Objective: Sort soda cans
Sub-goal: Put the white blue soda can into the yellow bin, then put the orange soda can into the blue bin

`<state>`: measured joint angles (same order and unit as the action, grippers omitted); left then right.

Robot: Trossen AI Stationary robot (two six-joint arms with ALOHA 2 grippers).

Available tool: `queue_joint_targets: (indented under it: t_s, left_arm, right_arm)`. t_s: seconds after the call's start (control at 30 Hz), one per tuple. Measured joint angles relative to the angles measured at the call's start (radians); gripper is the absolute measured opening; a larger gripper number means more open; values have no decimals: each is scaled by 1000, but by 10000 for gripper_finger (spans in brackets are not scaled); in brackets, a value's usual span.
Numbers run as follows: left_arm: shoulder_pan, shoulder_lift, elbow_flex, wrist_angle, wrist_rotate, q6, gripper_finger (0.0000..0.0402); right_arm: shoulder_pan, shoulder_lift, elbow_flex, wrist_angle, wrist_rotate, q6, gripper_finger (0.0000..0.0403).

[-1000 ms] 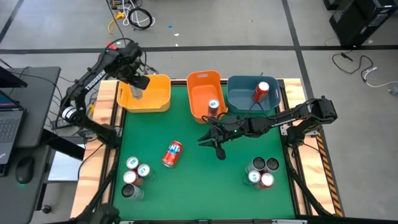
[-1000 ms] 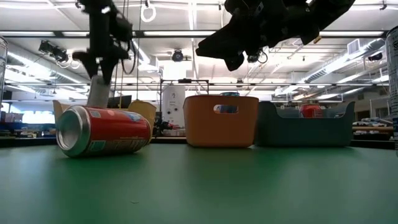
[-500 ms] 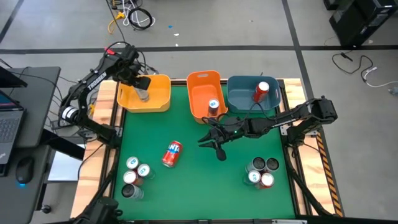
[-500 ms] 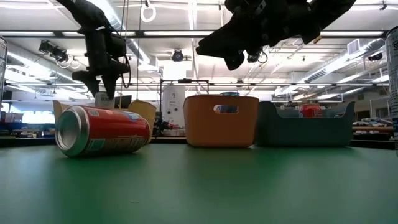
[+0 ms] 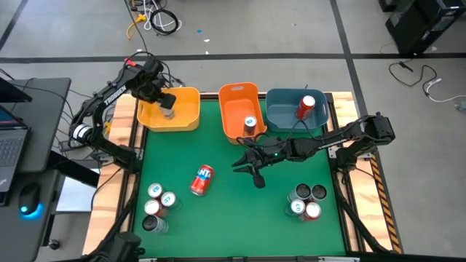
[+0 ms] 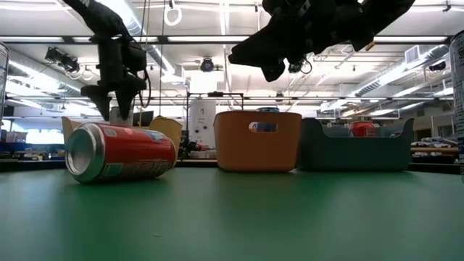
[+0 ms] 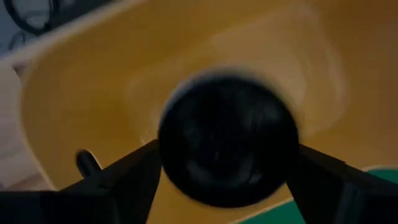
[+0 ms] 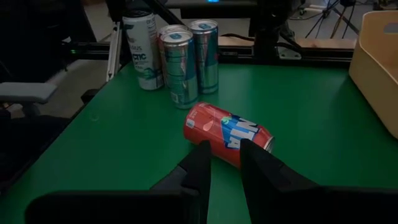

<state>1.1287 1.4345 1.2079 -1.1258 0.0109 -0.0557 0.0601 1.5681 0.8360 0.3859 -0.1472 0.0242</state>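
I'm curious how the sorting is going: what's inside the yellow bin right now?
One dark grey can sits in the yellow bin, with the left gripper right above it. The gripper and arm cover part of the bin's floor.
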Motion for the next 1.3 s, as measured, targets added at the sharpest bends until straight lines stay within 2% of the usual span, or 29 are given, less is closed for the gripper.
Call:
queue_joint_targets:
  t_s: [0.1, 0.67, 0.9, 1.1, 1.3]
  left_arm:
    - [-11, -3, -2, 14, -17, 7, 339]
    - [-19, -2, 3, -27, -21, 71, 342]
    - [-30, -7, 111, -117, -47, 75, 342]
    - [-88, -72, 174, -194, -65, 69, 342]
    - [-204, -208, 176, -207, -47, 25, 335]
  right_arm:
    - [0, 0, 0, 0, 0, 0, 74]
    - [0, 0, 0, 1, 0, 0, 74]
    - [0, 0, 0, 1, 0, 0, 74]
    - [0, 0, 0, 1, 0, 0, 74]
    - [0, 0, 0, 1, 0, -8, 74]
